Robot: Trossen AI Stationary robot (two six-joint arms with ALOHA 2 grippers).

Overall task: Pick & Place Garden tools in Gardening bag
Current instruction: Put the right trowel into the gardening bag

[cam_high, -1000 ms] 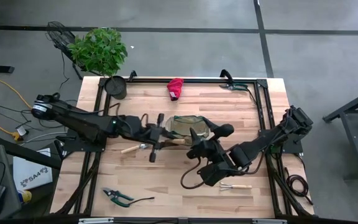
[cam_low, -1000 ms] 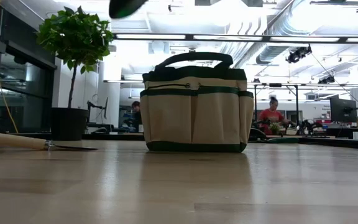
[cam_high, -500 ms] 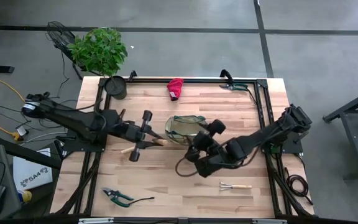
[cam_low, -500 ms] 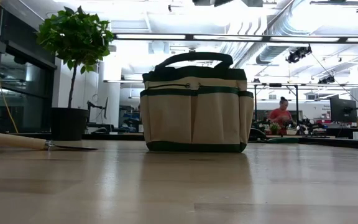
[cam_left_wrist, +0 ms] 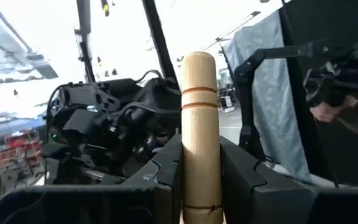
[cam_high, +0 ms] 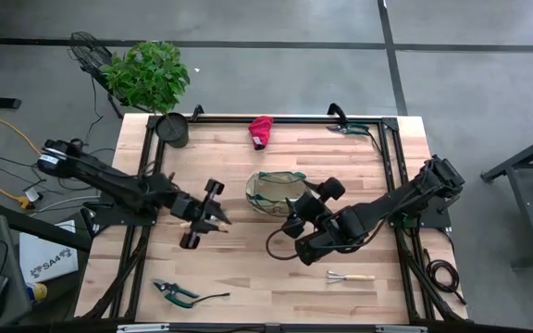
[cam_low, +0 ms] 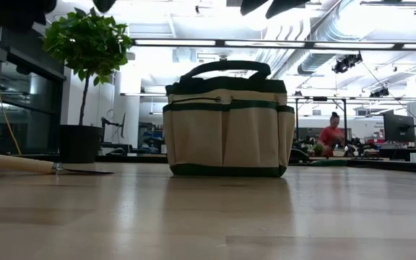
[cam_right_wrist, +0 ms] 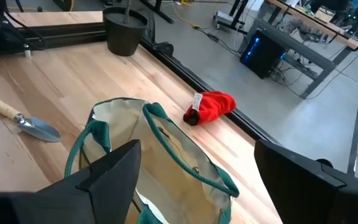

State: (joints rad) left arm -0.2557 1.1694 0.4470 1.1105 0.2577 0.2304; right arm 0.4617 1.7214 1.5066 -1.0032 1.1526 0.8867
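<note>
The tan gardening bag (cam_high: 276, 190) (cam_low: 226, 123) (cam_right_wrist: 160, 155) stands upright at mid table, its mouth open. Left of it my left gripper (cam_high: 204, 215) (cam_left_wrist: 201, 155) is shut on a wooden-handled tool. My right gripper (cam_high: 305, 205) (cam_right_wrist: 207, 186) hangs open over the bag's near right rim, touching nothing. A silver trowel (cam_right_wrist: 36, 127) (cam_low: 13, 162) lies flat on the table left of the bag. The pruners (cam_high: 176, 292) and the mini rake (cam_high: 350, 276) lie near the front edge. The red glove (cam_high: 262, 131) (cam_right_wrist: 210, 107) lies at the far edge. My left gripper pinches the tool's round wooden handle (cam_left_wrist: 201, 177) between its two fingers (cam_left_wrist: 244, 180). The handle runs along the fingers, and its rounded free end (cam_left_wrist: 199, 68) sticks out well past their tips, pointing upward. The gripper hides the tool's metal end.
A black pot (cam_high: 172, 128) (cam_low: 78, 143) with a leafy plant (cam_high: 146, 74) stands at the far left corner. A black metal frame (cam_high: 378, 166) runs around the table top. There is bare wood between the bag and the front edge.
My left gripper has drawn back from the bag toward the table's left edge with the wooden-handled tool and has tipped its fingers upward. My right gripper has rolled about its own axis and shifted a little toward the bag, staying open.
</note>
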